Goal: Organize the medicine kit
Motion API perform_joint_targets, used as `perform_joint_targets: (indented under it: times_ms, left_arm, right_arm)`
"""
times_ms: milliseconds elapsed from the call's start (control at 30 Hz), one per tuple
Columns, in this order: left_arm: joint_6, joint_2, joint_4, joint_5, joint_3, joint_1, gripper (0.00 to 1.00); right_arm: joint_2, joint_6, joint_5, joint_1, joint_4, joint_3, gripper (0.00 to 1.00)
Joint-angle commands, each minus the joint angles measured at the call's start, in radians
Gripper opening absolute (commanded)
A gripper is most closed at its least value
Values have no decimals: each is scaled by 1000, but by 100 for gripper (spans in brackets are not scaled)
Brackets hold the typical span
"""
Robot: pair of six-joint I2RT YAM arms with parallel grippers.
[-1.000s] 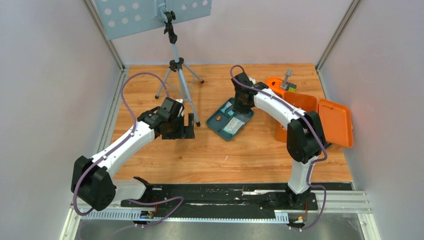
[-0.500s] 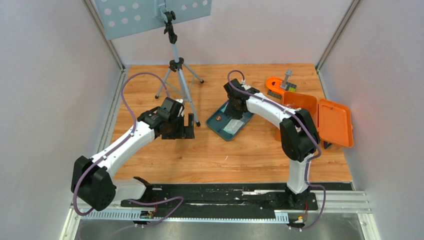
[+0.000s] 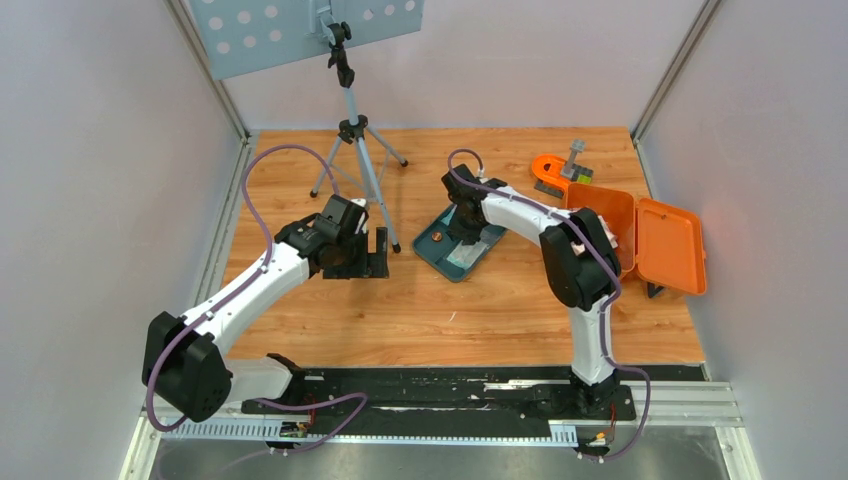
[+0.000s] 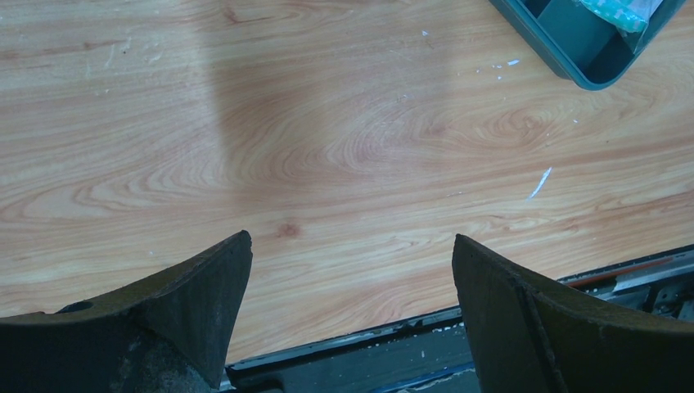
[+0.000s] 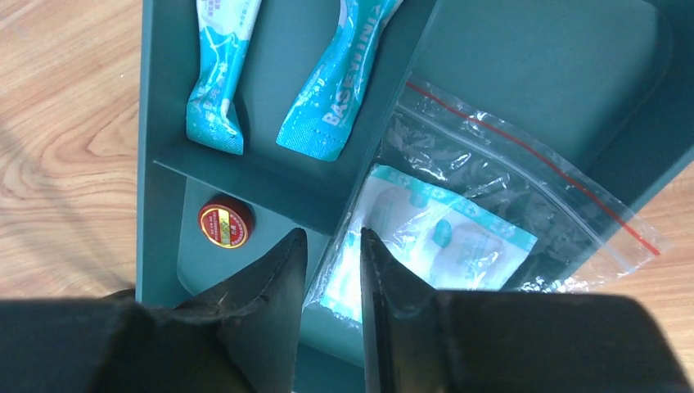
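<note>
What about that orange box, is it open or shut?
Open. The box has its lid swung out to the right. Its contents: cannot tell; the right arm covers part.

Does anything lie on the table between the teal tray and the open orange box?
Nothing visible lies there. Only the right arm crosses above the stretch between the teal tray and the orange box, hiding part of it. The small orange piece lies farther back, off that line.
</note>
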Motion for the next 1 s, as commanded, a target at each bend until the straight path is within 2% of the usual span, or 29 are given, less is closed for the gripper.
perform_joint_targets:
  times_ms: [0,233,567,700,967]
  left_arm:
    - [11,-35,-7,-14,12,5,100]
    - [6,-53,-13,-14,6,4,100]
    - [-2,-74,-14,-14,-6,4,100]
    - [-4,-85,-17,-14,-12,4,100]
    - [-5,-93,-19,-14,-11,4,100]
  right_arm:
    - [24,-8,8,8,25,56,27]
    - [46,-69,21,8,24,79,2]
    - [83,-135,8,9,32,91,4]
    - [86,-199,-16,9,37,93,0]
    - [-60,-430,6,22,62,10,0]
